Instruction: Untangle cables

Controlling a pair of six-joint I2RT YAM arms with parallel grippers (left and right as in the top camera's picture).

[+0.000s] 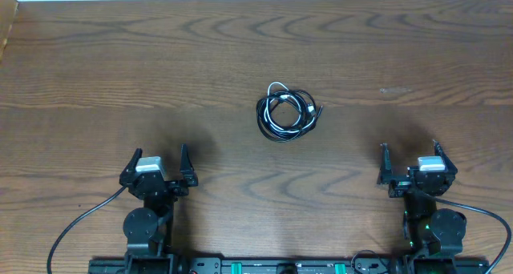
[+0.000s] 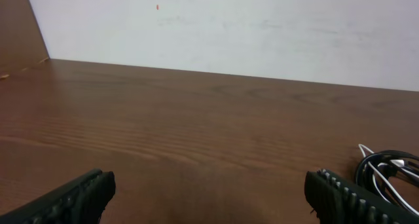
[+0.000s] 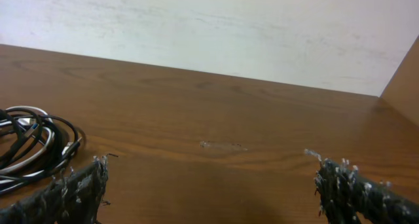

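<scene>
Across the table (image 1: 96, 58) we see dark brown wood grain running back to a plain white wall (image 2: 262, 27) at the far edge. The cables (image 1: 286, 112), black cords and a white one coiled in a single bundle, lie near the table's middle, ahead of and between our two arms and well apart from both. Our left gripper (image 1: 160, 154) and right gripper (image 1: 409, 149) sit near the front edge, fingers spread wide, holding nothing.

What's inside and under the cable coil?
Only bare wooden table shows through the middle of the cables. Nothing else is visible there; whatever sits directly beneath the strands is covered.
</scene>
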